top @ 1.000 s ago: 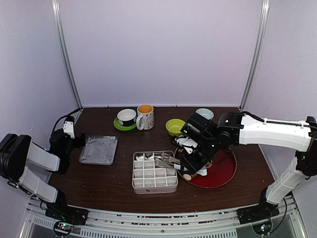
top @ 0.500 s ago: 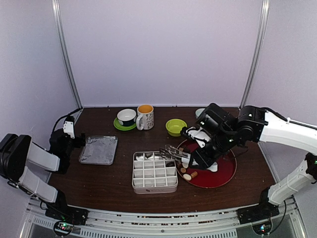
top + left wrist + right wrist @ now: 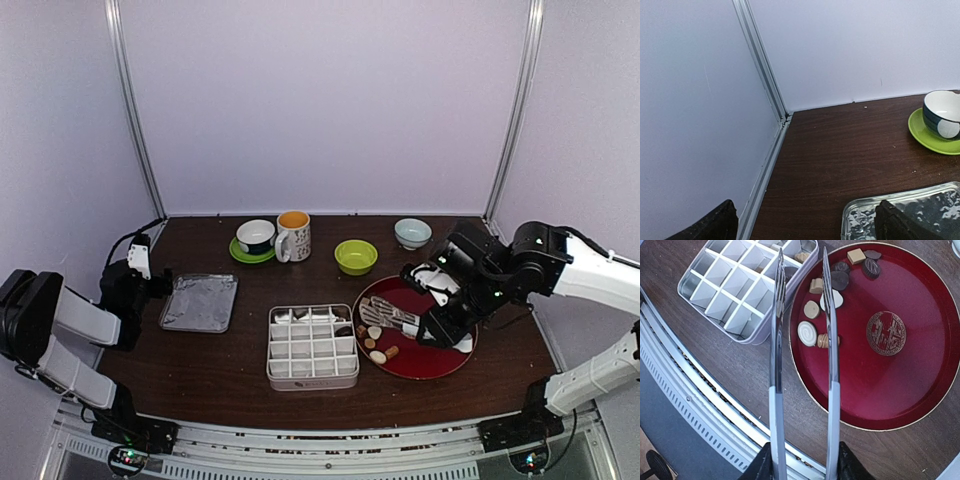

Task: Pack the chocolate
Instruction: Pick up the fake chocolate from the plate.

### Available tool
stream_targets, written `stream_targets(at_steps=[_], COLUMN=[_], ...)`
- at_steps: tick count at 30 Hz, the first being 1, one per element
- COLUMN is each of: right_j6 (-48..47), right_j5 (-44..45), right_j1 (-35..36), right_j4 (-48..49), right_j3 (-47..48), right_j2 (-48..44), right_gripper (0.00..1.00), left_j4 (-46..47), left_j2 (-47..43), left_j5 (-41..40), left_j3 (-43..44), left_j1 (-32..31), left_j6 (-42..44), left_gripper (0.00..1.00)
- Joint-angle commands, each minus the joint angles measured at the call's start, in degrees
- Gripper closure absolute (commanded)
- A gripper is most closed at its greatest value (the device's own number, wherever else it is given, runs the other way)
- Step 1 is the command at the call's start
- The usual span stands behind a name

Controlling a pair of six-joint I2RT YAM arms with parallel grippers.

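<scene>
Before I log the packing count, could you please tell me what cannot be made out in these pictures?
Top view: the chocolates on the red plate are too small to count or tell apart.
Right wrist view: the top edge cuts off the box, and the tongs cross some chocolates and compartments.
Left wrist view: the right edge cuts off the cup, the bottom edge the foil tray.

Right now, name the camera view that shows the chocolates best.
The right wrist view: the chocolates lie close below the tongs, each shape and colour distinct on the red plate. The top view shows only small specks; the left wrist view shows none.
</scene>
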Motion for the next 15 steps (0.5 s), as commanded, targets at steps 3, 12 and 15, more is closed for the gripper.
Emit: stream_targets(at_steps=[3, 12, 15], right_j6=[1.27, 0.72, 0.94], right_j5=[2.18, 1.72, 1.67], right_j1=[-0.33, -0.57, -0.61], right_j4=[-2.46, -4.01, -4.52], right_j3=[-2.69, -2.4, -3.25], right_j2=[-2.79, -1.72, -2.43], right_gripper=[0.61, 0.62, 0.61], left_j4=[2.1, 2.14, 2.09], left_j2=[0.18, 0.17, 0.18], left_j5=[-0.56, -0.52, -0.58], left_j3=[1.15, 1.15, 1.19], left_j1=[0.57, 0.6, 0.61], left_j6=[-0.65, -0.65, -0.65], left_gripper=[0.02, 0.02, 0.02])
